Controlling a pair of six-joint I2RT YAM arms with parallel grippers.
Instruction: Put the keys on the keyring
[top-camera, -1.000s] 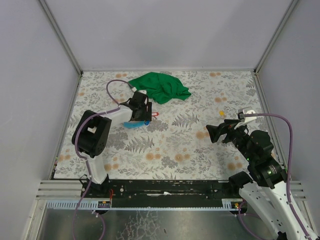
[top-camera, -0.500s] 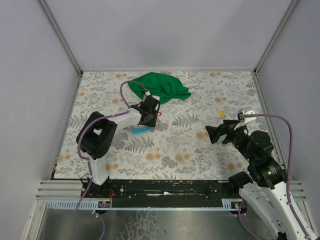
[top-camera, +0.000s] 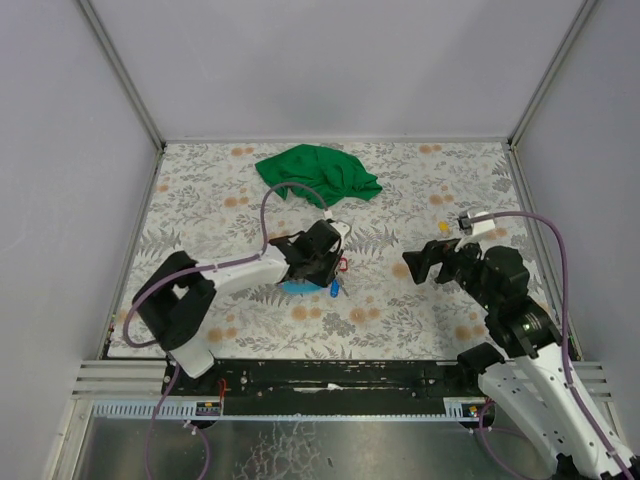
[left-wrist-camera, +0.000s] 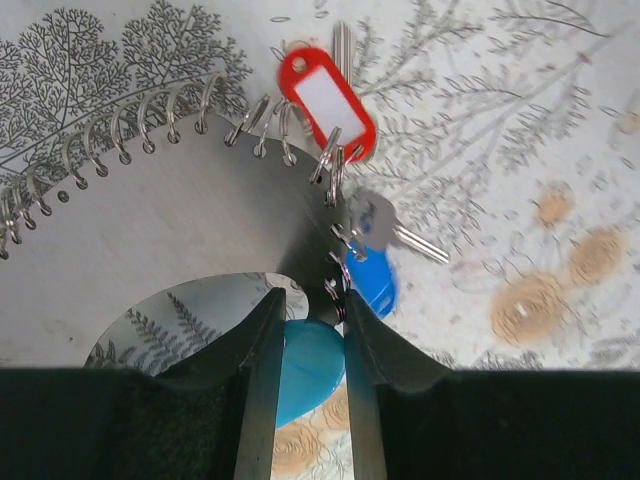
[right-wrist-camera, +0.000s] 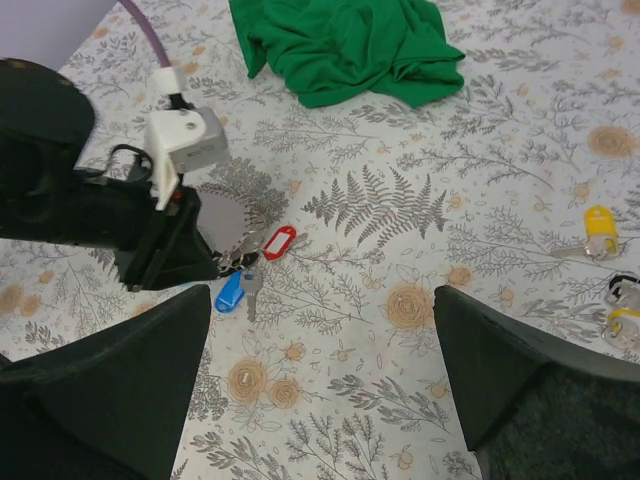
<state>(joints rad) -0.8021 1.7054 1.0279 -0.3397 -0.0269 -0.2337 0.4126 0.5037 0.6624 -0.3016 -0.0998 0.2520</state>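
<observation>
The keyring (left-wrist-camera: 170, 220) shows as a grey round plate edged with several small wire rings. A red-tagged key (left-wrist-camera: 325, 100) and a blue-tagged key (left-wrist-camera: 372, 283) hang from rings at its right edge. My left gripper (left-wrist-camera: 310, 300) is shut on the keyring's dark clip at that edge, with a light blue teardrop piece (left-wrist-camera: 305, 370) below the fingers. From above, the left gripper (top-camera: 322, 262) is mid-table with the red tag (top-camera: 343, 265) and blue tag (top-camera: 334, 290) beside it. My right gripper (top-camera: 420, 265) hovers open to their right, empty.
A crumpled green cloth (top-camera: 320, 175) lies at the back of the patterned table. A yellow-tagged key (right-wrist-camera: 597, 222) and small dark-and-yellow items (right-wrist-camera: 622, 310) lie at the right. Grey walls enclose the back and sides.
My left gripper has closed and swung from beside the green cloth toward the middle of the table, taking the keyring, both tagged keys and the light blue piece along. The right gripper shifted slightly left.
</observation>
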